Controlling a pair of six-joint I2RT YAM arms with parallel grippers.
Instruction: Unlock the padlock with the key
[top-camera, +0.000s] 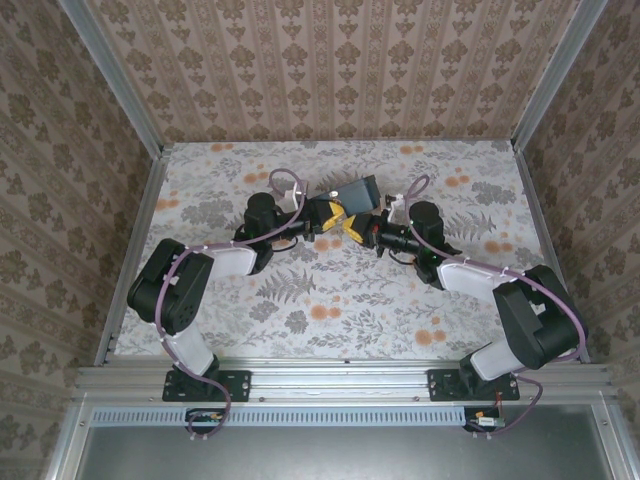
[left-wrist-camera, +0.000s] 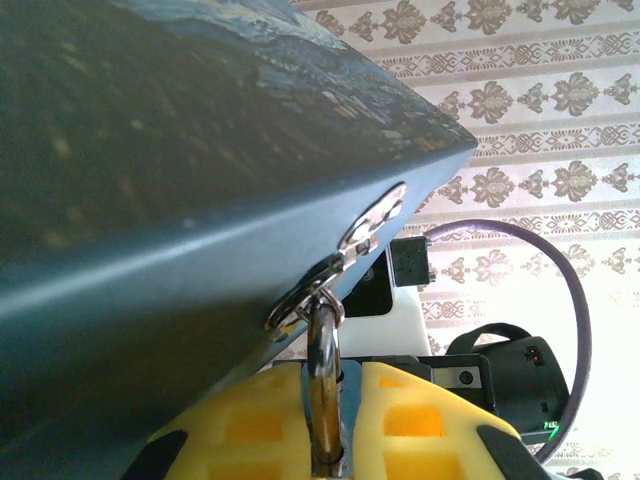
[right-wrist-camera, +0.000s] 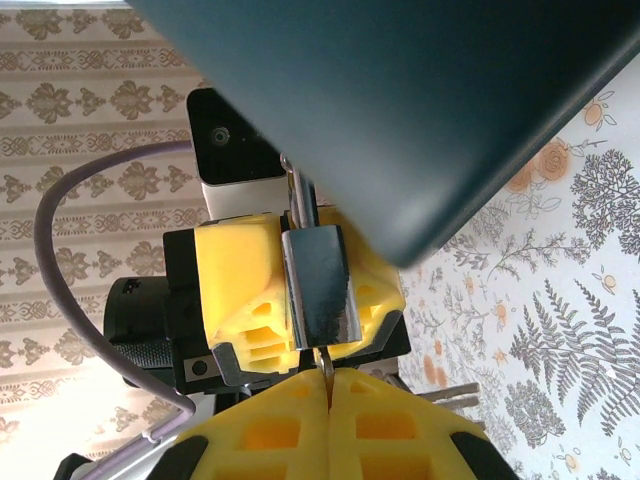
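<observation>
You're looking at a dark blue tin (top-camera: 360, 189) mid-table, a silvery hasp (left-wrist-camera: 374, 217) on its edge. The table (top-camera: 300, 300) is floral. Patterned walls (top-camera: 330, 60) enclose it on three sides.

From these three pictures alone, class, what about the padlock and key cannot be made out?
- Right wrist view: the key, mostly buried in the right gripper.
- Left wrist view: the padlock body, hidden inside the left gripper.
- Top view: both too small, masked by the grippers beside the blue tin.
</observation>
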